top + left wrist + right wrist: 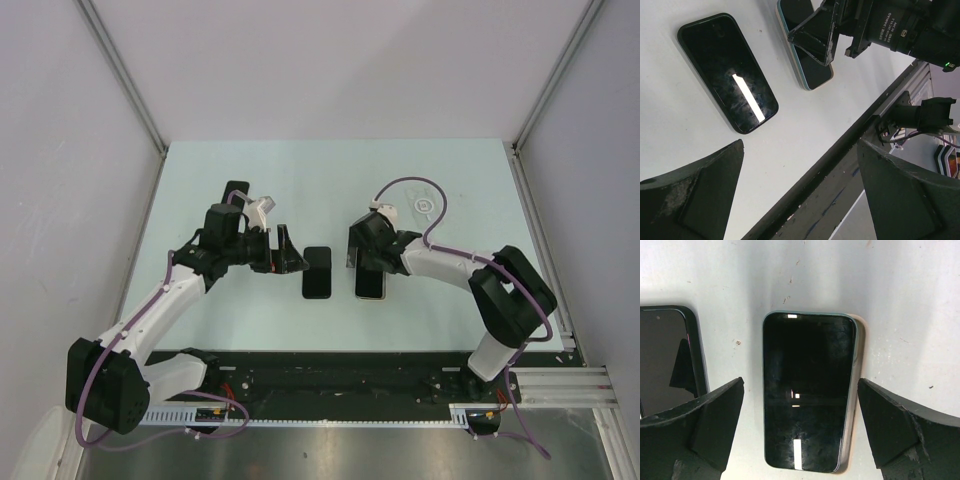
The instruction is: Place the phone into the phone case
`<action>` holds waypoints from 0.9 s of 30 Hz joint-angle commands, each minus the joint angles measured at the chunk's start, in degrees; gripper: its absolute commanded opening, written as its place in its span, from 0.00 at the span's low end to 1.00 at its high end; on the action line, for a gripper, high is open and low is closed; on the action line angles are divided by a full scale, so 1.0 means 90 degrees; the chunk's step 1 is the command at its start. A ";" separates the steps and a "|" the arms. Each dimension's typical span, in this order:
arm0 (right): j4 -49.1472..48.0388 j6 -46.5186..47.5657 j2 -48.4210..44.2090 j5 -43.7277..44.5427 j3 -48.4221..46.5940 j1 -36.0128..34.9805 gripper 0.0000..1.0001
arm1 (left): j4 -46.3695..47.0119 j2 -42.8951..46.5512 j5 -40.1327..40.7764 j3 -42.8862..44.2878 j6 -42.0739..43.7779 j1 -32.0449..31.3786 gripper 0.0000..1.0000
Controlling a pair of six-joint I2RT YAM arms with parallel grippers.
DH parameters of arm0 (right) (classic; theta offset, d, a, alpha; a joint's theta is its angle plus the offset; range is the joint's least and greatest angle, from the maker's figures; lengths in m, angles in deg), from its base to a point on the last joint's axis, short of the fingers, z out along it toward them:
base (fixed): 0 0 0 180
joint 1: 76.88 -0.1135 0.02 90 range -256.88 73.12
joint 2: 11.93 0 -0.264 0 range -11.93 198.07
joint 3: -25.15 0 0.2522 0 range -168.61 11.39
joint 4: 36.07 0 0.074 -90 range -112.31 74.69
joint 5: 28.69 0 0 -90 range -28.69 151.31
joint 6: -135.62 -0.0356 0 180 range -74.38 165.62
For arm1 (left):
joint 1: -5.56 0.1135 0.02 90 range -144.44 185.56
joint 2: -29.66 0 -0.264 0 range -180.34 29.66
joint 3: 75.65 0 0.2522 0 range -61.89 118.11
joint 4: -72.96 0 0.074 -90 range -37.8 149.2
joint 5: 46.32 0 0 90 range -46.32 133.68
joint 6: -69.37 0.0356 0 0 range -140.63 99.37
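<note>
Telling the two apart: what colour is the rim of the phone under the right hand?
Pale teal rim on the phone, clearest in right wrist view.

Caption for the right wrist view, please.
Open right gripper straddling a light-edged phone lying flat on the white table, black phone beside it.

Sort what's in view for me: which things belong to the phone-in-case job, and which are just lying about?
Job:
glossy black slab phone with pale green edge
clear phone case with a white ring, apart
open right gripper straddling the phone

Lying about:
small flat black object at far left, unidentifiable
black rimmed rectangular phone beside the job's phone
</note>
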 commanded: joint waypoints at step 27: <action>0.0421 0.0063 0.0219 -0.0111 -0.0233 0.0046 0.98 | 0.0142 0.0037 -0.0146 0.0033 0.0017 0.0048 0.98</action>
